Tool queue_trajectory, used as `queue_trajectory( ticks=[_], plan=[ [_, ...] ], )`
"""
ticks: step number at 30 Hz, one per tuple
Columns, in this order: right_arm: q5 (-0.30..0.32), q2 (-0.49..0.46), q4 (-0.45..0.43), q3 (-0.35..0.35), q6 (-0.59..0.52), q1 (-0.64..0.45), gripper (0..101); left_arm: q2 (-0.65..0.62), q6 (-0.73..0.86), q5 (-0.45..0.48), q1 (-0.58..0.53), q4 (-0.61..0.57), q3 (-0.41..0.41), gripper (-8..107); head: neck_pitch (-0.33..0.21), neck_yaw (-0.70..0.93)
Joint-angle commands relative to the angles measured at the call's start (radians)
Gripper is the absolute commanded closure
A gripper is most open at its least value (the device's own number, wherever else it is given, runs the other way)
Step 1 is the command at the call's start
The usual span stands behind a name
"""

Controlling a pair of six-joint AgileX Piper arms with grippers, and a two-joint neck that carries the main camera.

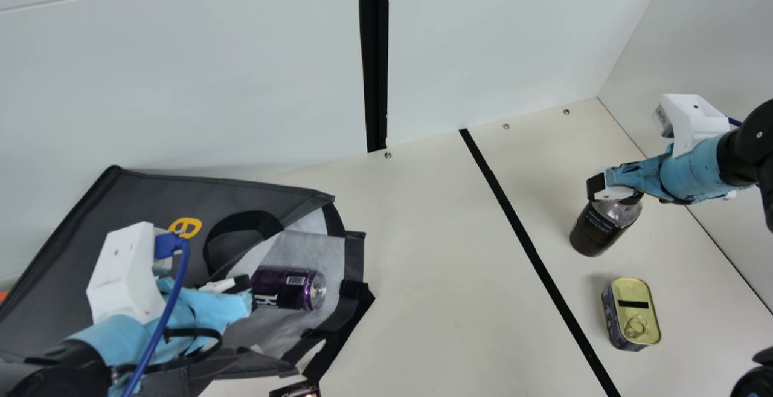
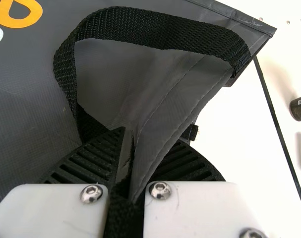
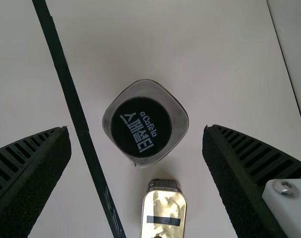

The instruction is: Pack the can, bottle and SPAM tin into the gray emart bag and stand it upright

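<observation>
One can [image 1: 301, 289] lies in the bag [image 1: 151, 197] your left gripper [image 2: 132, 143] pinches; bottle [image 1: 596, 231] next: lower your spread right gripper [image 3: 136, 131] around it.

Bag [image 1: 145, 197] cut off main view left, can [image 1: 284, 288] end behind left gripper [image 1: 244, 288], bottle [image 1: 598, 228] top behind right gripper [image 1: 615, 191], tin [image 3: 164, 210] cropped right wrist view

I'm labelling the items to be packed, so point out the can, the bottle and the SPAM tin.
Can [image 1: 279, 277]: main view, on its purple side.
Bottle [image 3: 142, 127]: right wrist view, on its dark cap.
SPAM tin [image 1: 633, 291]: main view, on its gold lid, away from the pull ring.
</observation>
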Motion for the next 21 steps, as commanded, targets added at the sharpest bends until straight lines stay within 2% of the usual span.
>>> queue_trajectory(
  ticks=[1, 19, 21],
  plan=[
    [-0.002, 0.005, -0.002, 0.000, 0.002, 0.002, 6, 0.000, 0.000, 0.000, 0.000, 0.000, 0.000, 107, -0.023, -0.001],
    [-0.009, 0.063, -0.012, -0.036, 0.037, 0.024, 6, 0.000, 0.000, 0.000, 0.000, 0.000, 0.000, 107, -0.023, -0.001],
    [-0.007, 0.067, -0.018, -0.039, 0.040, 0.027, 20, 0.000, 0.000, 0.000, 0.000, 0.000, 0.000, 107, -0.023, -0.001]
  ],
)
